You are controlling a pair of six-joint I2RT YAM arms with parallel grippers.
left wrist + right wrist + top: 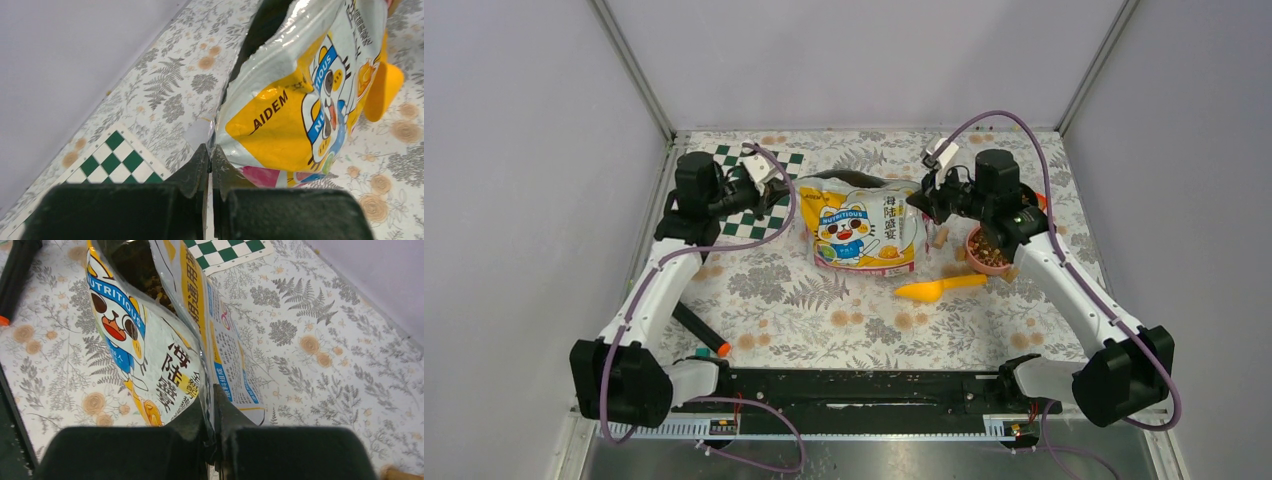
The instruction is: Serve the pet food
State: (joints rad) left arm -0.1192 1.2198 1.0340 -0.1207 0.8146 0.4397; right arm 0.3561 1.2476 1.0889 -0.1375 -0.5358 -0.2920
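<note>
Both arms are out over the flowered worktop [824,300], and they're on the yellow cat bag [864,225] from either side. The left fingers [210,158] are pinched tight on the bag's left edge, foil caught right between the tips. Over on the other side, the right fingers [210,396] are clamped shut on the bag's right edge, the same kind of grip. The bag sits mid-worktop with its mouth gaping open towards the back wall, and the right wrist view shows dark brown pet food [135,267] down inside it. More kibble fills the pink bowl [973,247], right of the bag under the right arm. A yellow scoop [939,289] lies just in front of bag and bowl. Tan cork pieces [940,237] are scattered beside the bowl. A checkered mat [754,228] lies under the left arm, and a black marker [699,330] is nearer the bases.
</note>
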